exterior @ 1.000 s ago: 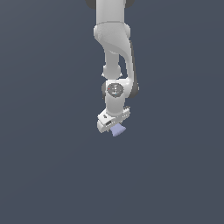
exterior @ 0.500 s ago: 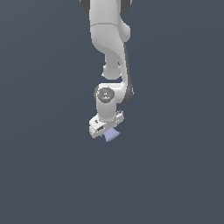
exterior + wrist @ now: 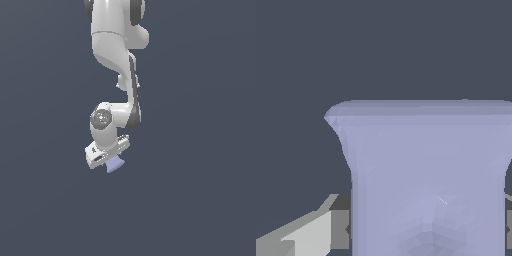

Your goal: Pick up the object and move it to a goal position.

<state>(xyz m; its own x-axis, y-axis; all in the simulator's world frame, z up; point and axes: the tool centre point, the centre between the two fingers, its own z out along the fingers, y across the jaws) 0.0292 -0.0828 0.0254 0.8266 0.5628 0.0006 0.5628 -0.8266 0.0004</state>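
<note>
The object (image 3: 115, 164) is a small pale lavender-blue piece that pokes out below the white arm's hand, its wider rounded end pointing down. My gripper (image 3: 111, 159) is shut on the object's narrow stem, holding it in mid-air against the plain dark background. In the wrist view the object (image 3: 426, 175) fills most of the picture, stem near the camera and flared end farther off, with a grey finger (image 3: 306, 232) showing beside the stem.
The white arm (image 3: 116, 60) comes down from the top of the exterior view. Around it lies only a uniform dark grey-blue background, with no other objects or edges showing.
The arm has carried the held object toward the exterior view's left and slightly lower, with the hand tilting a little. The grip on the object is unchanged.
</note>
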